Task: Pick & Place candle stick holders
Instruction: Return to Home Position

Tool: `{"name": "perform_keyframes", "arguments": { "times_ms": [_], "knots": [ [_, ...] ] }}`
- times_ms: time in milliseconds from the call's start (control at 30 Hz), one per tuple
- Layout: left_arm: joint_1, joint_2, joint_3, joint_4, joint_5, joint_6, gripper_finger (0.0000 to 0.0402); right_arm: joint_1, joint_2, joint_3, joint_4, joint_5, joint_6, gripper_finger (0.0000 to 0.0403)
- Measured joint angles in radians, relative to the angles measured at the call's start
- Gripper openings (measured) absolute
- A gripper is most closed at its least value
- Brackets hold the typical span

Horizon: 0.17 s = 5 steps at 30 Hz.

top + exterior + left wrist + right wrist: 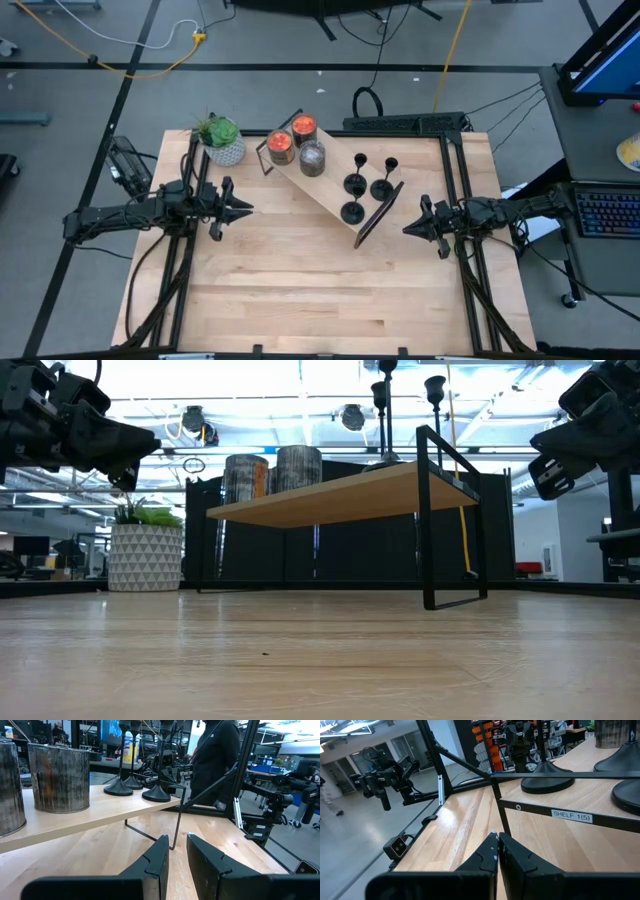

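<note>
Three candle stick holders (355, 185) stand on the shelf (330, 197). Flanking it above the surface (300, 290), the left claw (243, 210) is slightly parted and the right claw (408, 229) is pressed together.

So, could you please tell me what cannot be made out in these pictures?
Left wrist view: candle stick holders, cups cut off by the top edge.
Low view: third of the candles, hidden behind two others.
Left hand and right hand, waiting at either side, block nothing.

Count: three candle stick holders (355, 184)
Finish: matte black; disc base, thin stem
Pose: upright
Location: clustered on the wooden shelf (328, 190), right end
</note>
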Motion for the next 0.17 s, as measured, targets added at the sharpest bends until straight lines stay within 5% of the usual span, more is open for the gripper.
{"name": "perform_keyframes", "arguments": {
  "times_ms": [167],
  "knots": [
    [0.0,0.0,0.0,0.0,0.0,0.0,0.0072,0.0,0.0,0.0,0.0,0.0,0.0,0.0006]
  ]
}}
